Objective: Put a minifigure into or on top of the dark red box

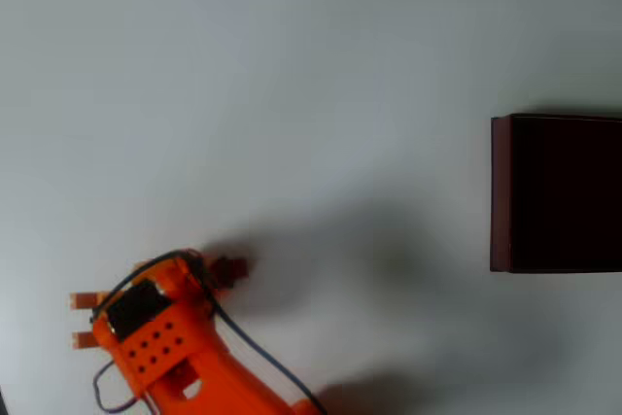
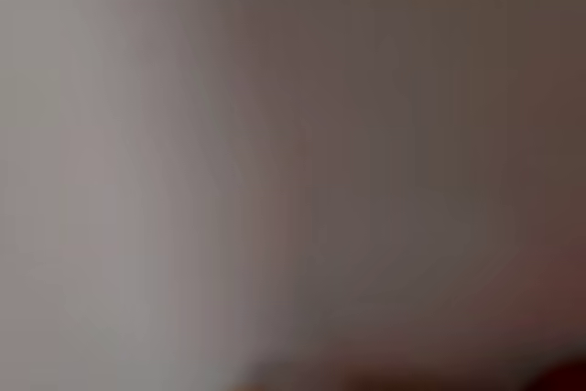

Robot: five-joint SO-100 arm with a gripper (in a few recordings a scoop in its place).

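The pick-up step looked to be in hand: the orange gripper [image 1: 209, 274] sat low near the table's [image 1: 292, 94] bottom-left corner, touching or just beside the minifigure [image 1: 231, 268]. Whether its fingers were clenched on it could not be told. Next would come a lift and carry across to the dark red box [image 1: 501, 191] at the right edge.

No legible text or markings.

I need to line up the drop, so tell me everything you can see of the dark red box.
The large rectangular dark red box sits at the right edge of the overhead view, partly cut off by the frame. Its thin maroon walls look smooth; the inside is almost black, and nothing can be made out in it. It sits flat on the pale grey table, with nothing touching it, far from the orange gripper.
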